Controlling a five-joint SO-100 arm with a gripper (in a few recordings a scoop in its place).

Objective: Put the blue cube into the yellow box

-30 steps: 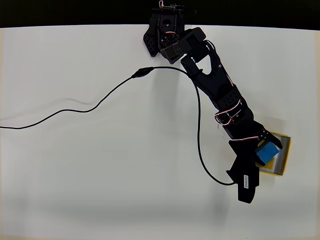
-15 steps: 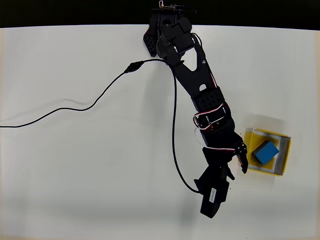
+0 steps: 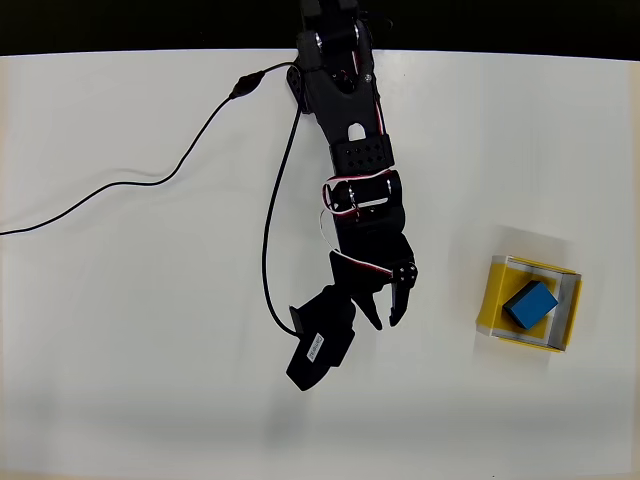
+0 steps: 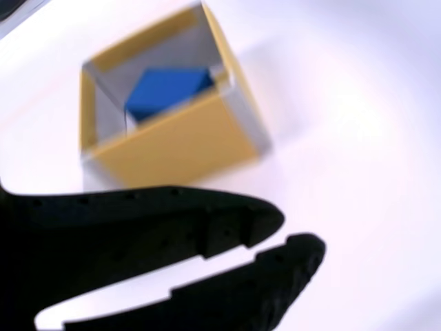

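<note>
The blue cube point(image 3: 530, 304) lies inside the yellow box point(image 3: 486, 300) at the right of the table in the overhead view, turned a little askew. My black gripper point(image 3: 386, 318) hangs over bare table well to the left of the box, apart from it, holding nothing. In the wrist view the blurred yellow box point(image 4: 172, 148) stands beyond the fingers with the blue cube point(image 4: 165, 93) on its floor. The gripper point(image 4: 286, 234) fills the lower part there, its jaws only a narrow gap apart.
A black cable point(image 3: 268, 240) runs from the arm's base down to the wrist camera, and another stretch trails off to the left edge. The white table ends at a dark strip point(image 3: 150, 25) along the top.
The gripper let go of the blue cube, which stays in the yellow box. The arm swung left away from the box, and the jaws have narrowed.
</note>
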